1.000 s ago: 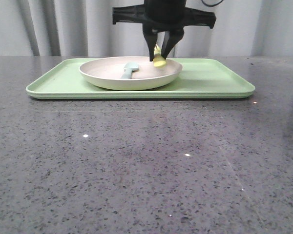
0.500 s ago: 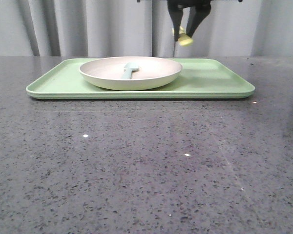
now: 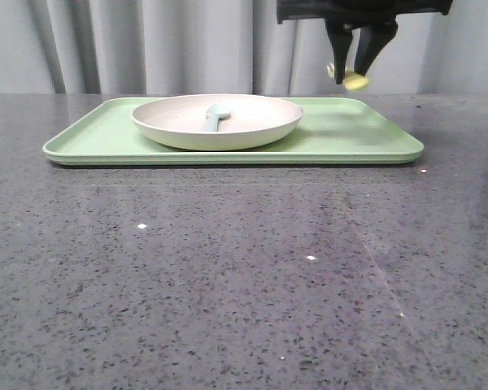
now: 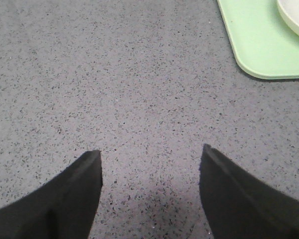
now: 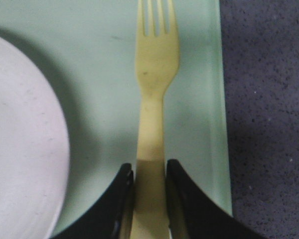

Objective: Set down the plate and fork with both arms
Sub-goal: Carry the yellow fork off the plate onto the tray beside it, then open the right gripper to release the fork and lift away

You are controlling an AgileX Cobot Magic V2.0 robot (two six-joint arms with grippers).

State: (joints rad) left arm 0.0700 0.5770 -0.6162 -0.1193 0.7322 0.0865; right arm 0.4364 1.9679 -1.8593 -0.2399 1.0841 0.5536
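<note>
The cream plate [image 3: 217, 120] sits near the middle of the light-green tray [image 3: 374, 138], with a pale blue-green spoon [image 3: 215, 116] lying in it. My right gripper [image 3: 355, 71] is shut on the yellow fork [image 3: 351, 79] and holds it in the air above the tray's right part. In the right wrist view the gripper [image 5: 149, 169] clamps the fork [image 5: 156, 64] by its handle, tines pointing away, over the tray [image 5: 194, 124] beside the plate [image 5: 20, 139]. My left gripper [image 4: 149, 159] is open and empty over bare table; the tray corner [image 4: 259, 45] and plate rim [image 4: 296, 17] show far off.
The dark speckled table [image 3: 244, 268] spreads wide in front of the tray. Grey curtains [image 3: 106, 45] hang behind. The tray's right edge [image 5: 220, 99] borders bare table [image 5: 269, 99].
My right gripper has lifted the fork out of the plate and carried it to the right, then slightly down, over the tray's right part. The plate and spoon have stayed put.
</note>
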